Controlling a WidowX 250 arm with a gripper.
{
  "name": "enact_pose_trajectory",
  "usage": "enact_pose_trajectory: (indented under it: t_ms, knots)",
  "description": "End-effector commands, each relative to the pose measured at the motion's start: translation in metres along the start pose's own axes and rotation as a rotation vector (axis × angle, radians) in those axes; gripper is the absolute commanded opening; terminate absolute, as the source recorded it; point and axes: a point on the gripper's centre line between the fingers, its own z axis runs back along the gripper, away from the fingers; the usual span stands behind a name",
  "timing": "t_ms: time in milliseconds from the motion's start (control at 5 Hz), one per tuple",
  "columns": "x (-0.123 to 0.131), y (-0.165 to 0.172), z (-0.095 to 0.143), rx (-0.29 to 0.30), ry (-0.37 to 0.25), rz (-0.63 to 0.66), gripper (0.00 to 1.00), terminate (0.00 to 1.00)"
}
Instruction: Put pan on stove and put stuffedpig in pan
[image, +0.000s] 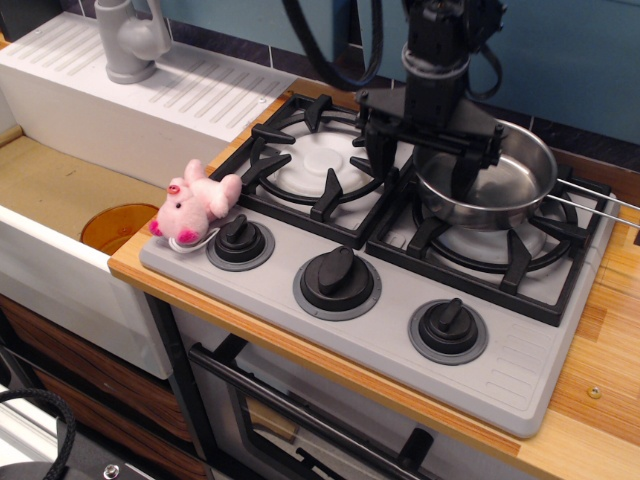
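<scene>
Pan (495, 178) of shiny steel sits on the right-hand burner grate of the grey stove (390, 300), its thin wire handle (590, 203) reaching out to the right over the grate. Above its left rim hangs the black pincer (422, 168), spread wide: one finger (379, 158) comes down outside the pan, over the gap between the two burners, and the other finger (468, 172) reaches down inside the bowl. The left wall of the pan lies between them. The pincer grips nothing, and whether either finger touches the metal cannot be told from this angle.

The stuffedpig (194, 204) lies at the front left corner of the stove, just beside the leftmost of three black knobs (240, 240) and well apart from the pan. It is pale pink with darker pink ears and snout.

The left burner (318, 155) is bare, showing its white cap under the black grate. The stove rests on a wooden table (590, 370) whose light planks show along the front edge and at the right. To the left is a white sink (60, 260) with an orange disc (115, 228) in its basin, a ribbed white drainboard (150, 85) behind it and a grey tap (128, 40) at the back. The wall behind is blue-green, and an oven door with a dark handle (300, 410) sits under the stove.
</scene>
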Motion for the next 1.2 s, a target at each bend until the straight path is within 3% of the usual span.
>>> enact_pose_trajectory:
  t_ms: [0, 400, 600, 800, 1000]
  knots:
    - [0.011, -0.004, 0.008, -0.097, -0.018, -0.006, 0.00, 0.00]
    - [0.013, -0.003, 0.013, -0.094, -0.012, -0.016, 0.00, 0.00]
    - [0.012, 0.001, 0.027, -0.067, 0.004, -0.009, 0.00, 0.00]
    - [0.011, 0.009, 0.061, 0.006, 0.041, 0.002, 0.00, 0.00]
    - [0.014, 0.016, 0.090, 0.039, 0.067, 0.002, 0.00, 0.00]
